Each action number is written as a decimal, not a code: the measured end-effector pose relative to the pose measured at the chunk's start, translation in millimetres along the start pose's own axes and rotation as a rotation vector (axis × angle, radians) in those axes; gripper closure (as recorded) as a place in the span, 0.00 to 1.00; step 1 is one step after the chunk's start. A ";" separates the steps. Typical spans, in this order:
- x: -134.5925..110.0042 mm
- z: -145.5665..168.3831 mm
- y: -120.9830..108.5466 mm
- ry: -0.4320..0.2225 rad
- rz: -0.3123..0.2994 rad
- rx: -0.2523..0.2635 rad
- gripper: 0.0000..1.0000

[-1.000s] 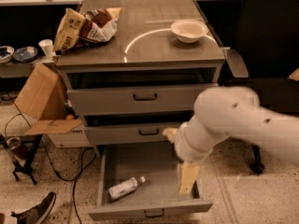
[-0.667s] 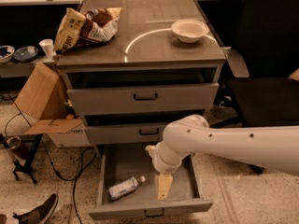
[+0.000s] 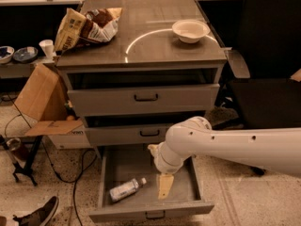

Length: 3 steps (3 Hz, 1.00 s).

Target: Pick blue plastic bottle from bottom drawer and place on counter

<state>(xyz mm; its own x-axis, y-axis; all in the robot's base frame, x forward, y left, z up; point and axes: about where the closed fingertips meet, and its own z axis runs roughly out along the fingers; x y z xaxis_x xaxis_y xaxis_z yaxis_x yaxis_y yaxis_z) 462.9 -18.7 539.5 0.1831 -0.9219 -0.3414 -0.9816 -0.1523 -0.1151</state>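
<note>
The blue plastic bottle [image 3: 125, 189] lies on its side in the left part of the open bottom drawer [image 3: 149, 210], white cap pointing right. My gripper [image 3: 164, 186] hangs down inside the drawer from the white arm that reaches in from the right. It is just right of the bottle's cap and apart from it. The counter [image 3: 155, 41] is the glossy grey-brown top of the cabinet, above.
On the counter a white bowl [image 3: 190, 30] stands at the right and a crumpled snack bag [image 3: 84, 27] at the left. A cardboard box [image 3: 42, 102] stands left of the cabinet. A black chair [image 3: 270, 79] stands at the right. Cables lie on the floor.
The arm has swung left and lower, moving the gripper from the drawer's right side toward the bottle's cap. The bottle has not moved.
</note>
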 end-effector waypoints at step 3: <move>-14.4 174.9 -113.7 -0.106 -0.209 -0.042 0.00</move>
<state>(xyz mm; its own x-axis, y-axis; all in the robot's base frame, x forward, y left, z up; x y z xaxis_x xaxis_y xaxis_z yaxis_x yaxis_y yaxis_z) 581.4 74.2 394.4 0.3850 -0.8267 -0.4102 -0.9228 -0.3526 -0.1555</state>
